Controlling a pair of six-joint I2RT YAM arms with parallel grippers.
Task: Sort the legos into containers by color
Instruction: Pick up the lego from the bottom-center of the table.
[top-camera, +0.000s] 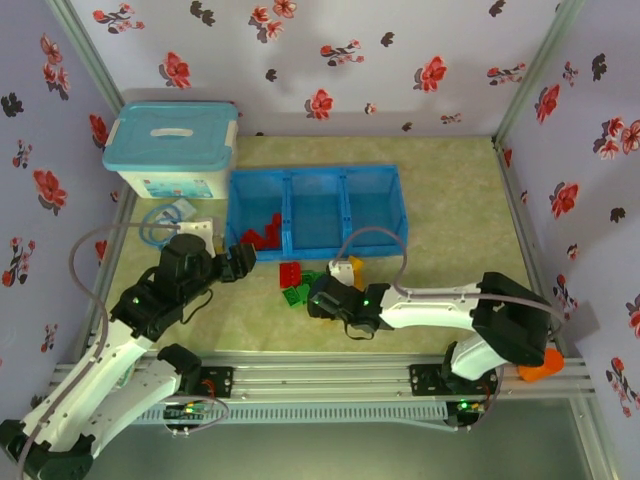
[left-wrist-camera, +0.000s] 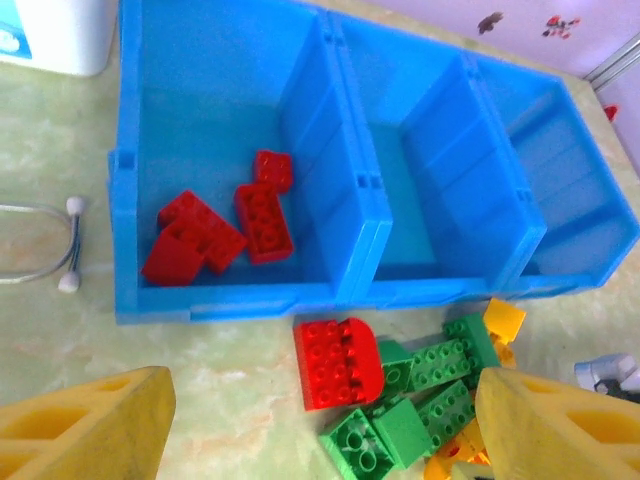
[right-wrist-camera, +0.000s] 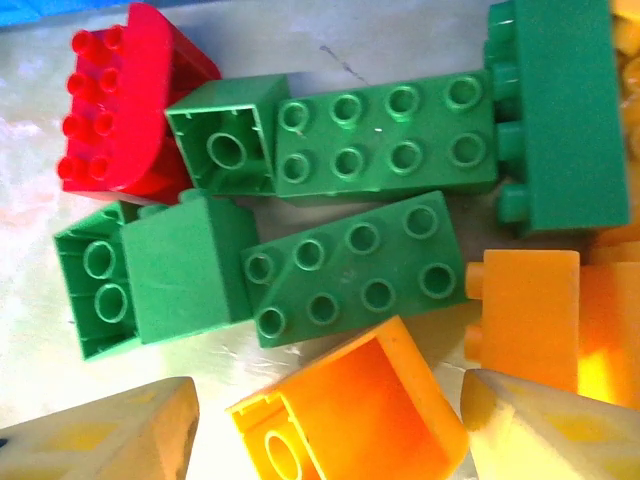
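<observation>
We log a pale green table (top-camera: 450, 200) carrying the long bright blue plastic three-bin tray (left-wrist-camera: 240, 298). Its left bin holds red plastic bricks (left-wrist-camera: 215, 225). Our left hand (top-camera: 243, 264) hovers wide and empty just before it. The right hand (right-wrist-camera: 328, 385) stands wide astride an orange hollow brick (right-wrist-camera: 350, 410), beside loose green bricks (right-wrist-camera: 385, 140).

Bricks (left-wrist-camera: 420, 385) crowded just beside tray wall (left-wrist-camera: 250, 298), open tabletop (left-wrist-camera: 220, 385) leftward

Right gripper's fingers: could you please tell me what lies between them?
An orange brick, hollow side up, lies between the fingers, in the right wrist view.
</observation>
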